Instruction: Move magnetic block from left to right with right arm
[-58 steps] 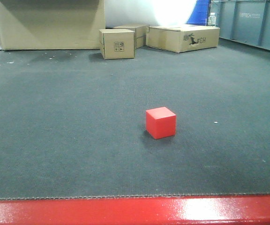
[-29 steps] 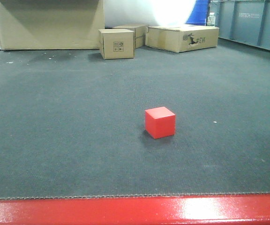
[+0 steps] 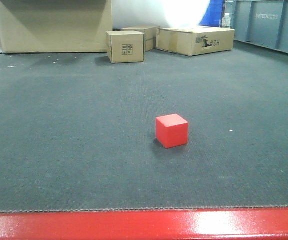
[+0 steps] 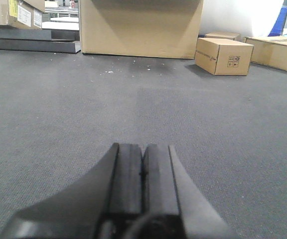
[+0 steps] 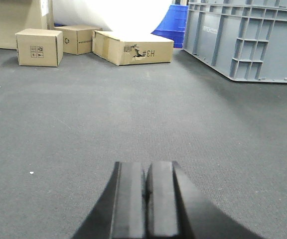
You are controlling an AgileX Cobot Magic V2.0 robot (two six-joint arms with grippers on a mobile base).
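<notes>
A dark grey carpet [image 3: 74, 125] fills the front view, edged at the bottom by a glossy red strip [image 3: 134, 225]. One red block [image 3: 172, 131] sits alone on the carpet, a little right of centre and nearer the red strip than the far wall, with open carpet on every side and nothing touching it. It is a cube, so no side is longer than another; it rests flat and is turned so that a vertical edge faces the camera, showing two side faces and the top. Along the far edge stand four cardboard boxes: one very large box [image 3: 51, 25] at the back left, a small box [image 3: 125, 46] with printed symbols in front, another small box [image 3: 144, 36] just behind it, and a long low box [image 3: 196, 40] to the right. A blue bin [image 3: 216, 12] shows behind the long box, and big grey crates [image 3: 269, 25] line the right side. All of these lie well apart from the block. The left gripper [image 4: 142, 169] is held level well above bare carpet with its two black fingers pressed together and nothing between them. The right gripper [image 5: 146, 194] is the same, fingers pressed together over bare carpet. The block shows in neither wrist view.
</notes>
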